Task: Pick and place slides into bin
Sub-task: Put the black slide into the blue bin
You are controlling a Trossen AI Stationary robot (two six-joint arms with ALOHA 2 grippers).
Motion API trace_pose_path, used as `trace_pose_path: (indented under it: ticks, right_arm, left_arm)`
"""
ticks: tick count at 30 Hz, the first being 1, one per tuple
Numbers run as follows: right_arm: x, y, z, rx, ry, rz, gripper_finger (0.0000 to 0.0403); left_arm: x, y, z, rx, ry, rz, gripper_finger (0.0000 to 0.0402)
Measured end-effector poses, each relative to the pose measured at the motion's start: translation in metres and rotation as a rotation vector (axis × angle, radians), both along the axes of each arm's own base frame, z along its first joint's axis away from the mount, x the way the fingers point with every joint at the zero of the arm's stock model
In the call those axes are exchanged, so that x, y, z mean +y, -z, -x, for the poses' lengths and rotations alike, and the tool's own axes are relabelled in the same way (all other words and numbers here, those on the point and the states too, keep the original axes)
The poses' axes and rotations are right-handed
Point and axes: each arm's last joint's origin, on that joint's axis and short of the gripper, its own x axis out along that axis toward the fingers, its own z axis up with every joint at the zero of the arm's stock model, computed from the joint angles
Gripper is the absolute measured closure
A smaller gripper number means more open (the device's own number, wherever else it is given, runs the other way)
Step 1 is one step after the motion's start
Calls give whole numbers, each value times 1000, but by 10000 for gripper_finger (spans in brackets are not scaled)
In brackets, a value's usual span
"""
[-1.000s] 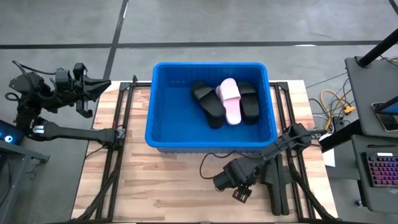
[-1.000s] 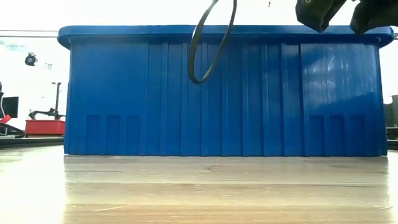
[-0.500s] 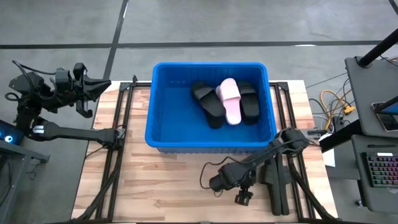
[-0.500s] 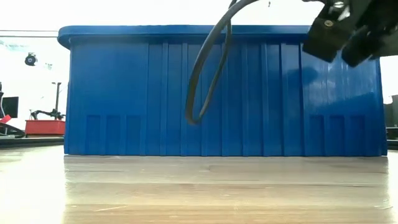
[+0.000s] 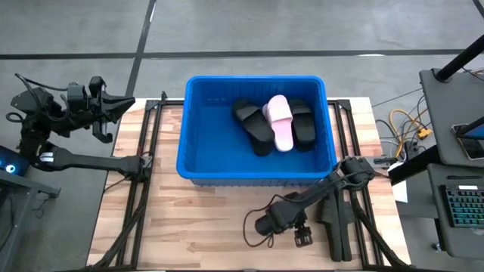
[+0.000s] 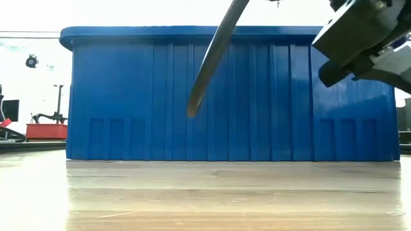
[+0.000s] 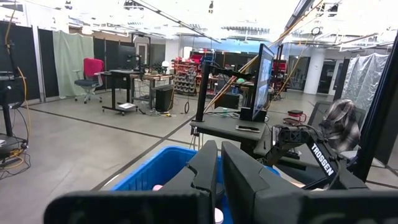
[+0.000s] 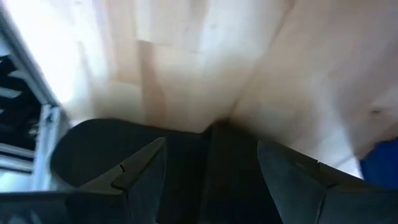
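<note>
The blue bin (image 5: 198,162) stands at the table's far middle and fills the low view (image 6: 192,96). Inside lie one pink slide (image 5: 280,121) and black slides (image 5: 253,125); the pink one rests on top of them. My right gripper (image 5: 302,236) hangs open and empty over the near table in front of the bin, above table height (image 6: 359,45). In its wrist view (image 8: 210,146) a black rounded shape (image 8: 99,146), seemingly a black slide, lies on the wood below the fingers. My left gripper (image 5: 125,104) waits shut beyond the table's far left corner (image 7: 219,162).
A long dark shape (image 5: 335,227) lies on the table's near right, beside my right gripper. A black cable (image 5: 253,227) loops from the right arm and hangs in front of the bin (image 6: 212,58). Bare wood shows at the near left. Desks stand off to the right.
My right gripper has come lower and turned its fingers toward the table's right. Its cable loop has swung with it.
</note>
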Motion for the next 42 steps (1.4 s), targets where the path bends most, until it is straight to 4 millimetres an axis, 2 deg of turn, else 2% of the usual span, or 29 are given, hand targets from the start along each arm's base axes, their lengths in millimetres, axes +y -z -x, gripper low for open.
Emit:
trace_pose_path:
  ticks: [7,15,21,26,35,42]
  right_arm:
    - [1,4,4,45,-2,-68,161]
    - [4,3,7,-44,-172,49,161]
    - [3,-7,10,-62,-148,34,161]
    - [-1,-19,12,-132,-203,84,161]
    - [-3,-41,21,-183,-241,26,161]
    - [6,-53,34,-181,-226,-42,161]
  left_arm:
    - [0,0,0,1,0,-3,393]
    - [0,0,0,1,0,-3,393]
    - [0,0,0,0,0,-3,393]
    - [0,0,1,-1,0,-3,393]
    - [0,0,1,-3,0,-4,393]
    - [0,0,2,-4,0,-4,393]
